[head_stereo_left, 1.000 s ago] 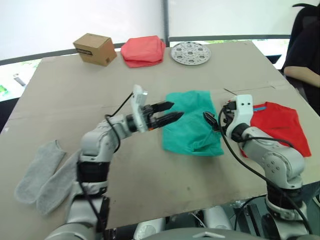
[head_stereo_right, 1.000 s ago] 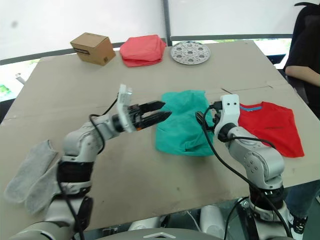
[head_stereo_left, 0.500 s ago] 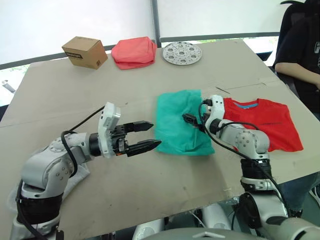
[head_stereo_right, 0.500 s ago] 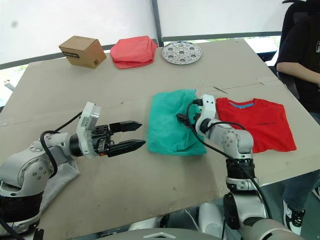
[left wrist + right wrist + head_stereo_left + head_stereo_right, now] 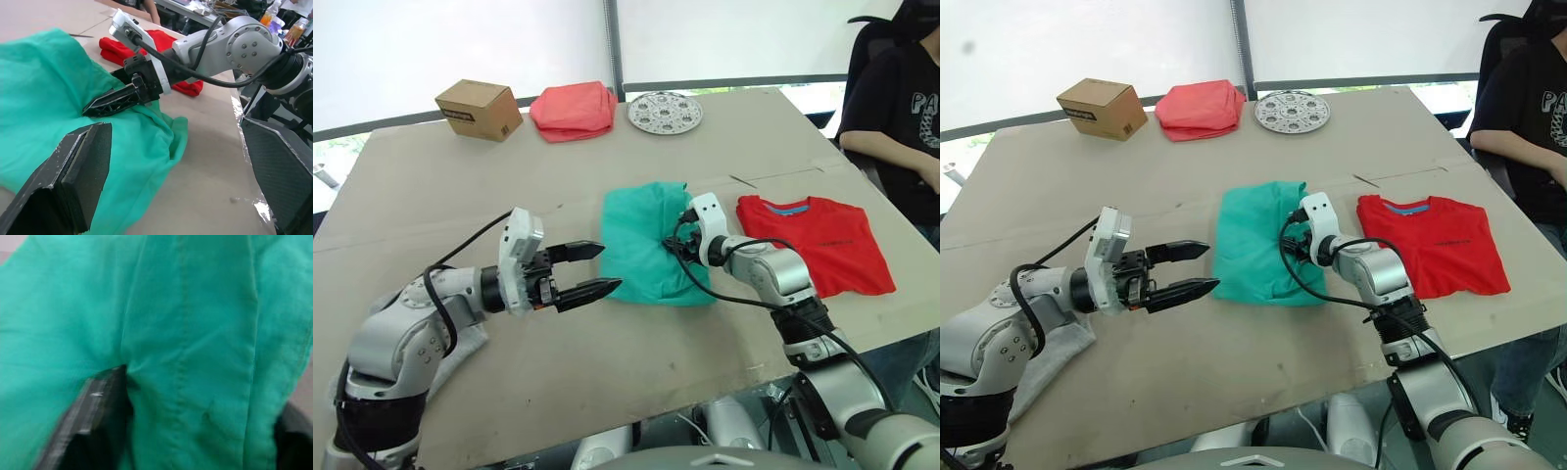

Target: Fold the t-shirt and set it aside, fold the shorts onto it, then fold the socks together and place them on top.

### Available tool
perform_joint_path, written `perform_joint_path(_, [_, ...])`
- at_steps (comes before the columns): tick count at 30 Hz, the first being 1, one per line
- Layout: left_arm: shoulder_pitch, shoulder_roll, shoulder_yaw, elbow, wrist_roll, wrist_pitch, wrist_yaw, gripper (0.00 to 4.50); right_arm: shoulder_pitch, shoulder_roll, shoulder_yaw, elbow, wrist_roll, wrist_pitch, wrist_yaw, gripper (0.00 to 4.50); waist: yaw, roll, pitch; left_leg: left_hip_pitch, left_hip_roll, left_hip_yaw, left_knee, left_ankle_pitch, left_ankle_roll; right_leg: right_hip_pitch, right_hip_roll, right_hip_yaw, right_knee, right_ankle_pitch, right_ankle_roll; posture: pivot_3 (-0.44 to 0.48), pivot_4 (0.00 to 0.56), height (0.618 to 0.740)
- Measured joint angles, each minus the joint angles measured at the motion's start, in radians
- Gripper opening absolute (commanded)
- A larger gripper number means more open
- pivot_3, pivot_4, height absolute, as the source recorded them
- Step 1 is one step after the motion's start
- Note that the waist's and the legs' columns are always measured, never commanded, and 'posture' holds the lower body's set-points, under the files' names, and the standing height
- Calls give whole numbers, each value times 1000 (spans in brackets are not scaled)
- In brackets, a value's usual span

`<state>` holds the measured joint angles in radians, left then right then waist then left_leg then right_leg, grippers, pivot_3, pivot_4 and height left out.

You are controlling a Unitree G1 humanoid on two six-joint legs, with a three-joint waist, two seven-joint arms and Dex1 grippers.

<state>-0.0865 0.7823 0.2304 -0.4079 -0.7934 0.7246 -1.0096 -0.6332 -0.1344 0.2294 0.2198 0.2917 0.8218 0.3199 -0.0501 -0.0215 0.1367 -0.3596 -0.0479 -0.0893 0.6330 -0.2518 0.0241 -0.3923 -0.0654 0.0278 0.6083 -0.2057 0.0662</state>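
Left eye view puts the shorts [image 5: 646, 243] in a rumpled teal heap at the middle of the table [image 5: 431, 196], with the t-shirt [image 5: 818, 245] lying flat just to their right, the two nearly touching. The right gripper [image 5: 677, 247] presses into the shorts' right edge, while the left gripper [image 5: 592, 269] hovers just off their left edge, jaws spread and empty. The socks [image 5: 475, 338] lie near the front left of the table, largely hidden under the left arm; an elbow sweep there could drag them off the edge. Right eye view shows the t-shirt in a compact rectangle with no sleeves out, so it looks already folded; stacking the shorts on it once they are folded would keep to the order of the task. At the far edge sit a cardboard box [image 5: 1102, 109], a salmon cloth [image 5: 1200, 109] and a perforated disc [image 5: 1292, 112], well clear of the work. Left wrist view shows the right gripper's fingers [image 5: 115, 102] still mostly apart, tips dug into the fabric, but whether cloth sits between them I cannot tell; a pull on a shallow pinch would likely let it slip. Right wrist view has teal folds bunched between two parted fingers [image 5: 93, 431], so that gripper appears spread over the cloth, not clamped; closing there risks catching several layers and dragging the whole heap toward the t-shirt.
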Motion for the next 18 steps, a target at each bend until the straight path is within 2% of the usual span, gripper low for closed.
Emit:
perform_joint_path(1, [9,2,0,2,5,-6,-2,4500,5,3,0,0,-7,-7,8,1284,-1,1,-1,0,1,0,0,0,0,0,0,0,0,0,0,0,150,740])
perform_joint_path(4, [15,3,0,8,11,-18,-10,4500,11,7,0,-6,-18,-23,26,85,-1,1,-2,0,1,0,-1,0,0,-1,0,-1,0,2,-4,0,150,740])
perform_joint_path(7, [15,-3,-5,9,23,-35,-9,4500,35,19,-28,-27,-17,-30,24,30,1,1,-2,-1,1,0,-2,0,0,-1,0,0,0,3,-4,0,150,740])
perform_joint_path(11, [7,-33,-34,29,44,-63,-7,4500,112,48,-130,-115,31,-28,3,30,11,4,0,-4,0,-1,-2,0,0,-4,-1,-1,0,3,-4,0,150,740])
perform_joint_path(18, [-78,-101,-110,76,63,-90,-10,4500,230,2,-330,-525,142,52,-58,30,28,9,6,-14,-1,-3,-2,0,-1,-12,-2,-3,0,5,0,0,150,740])
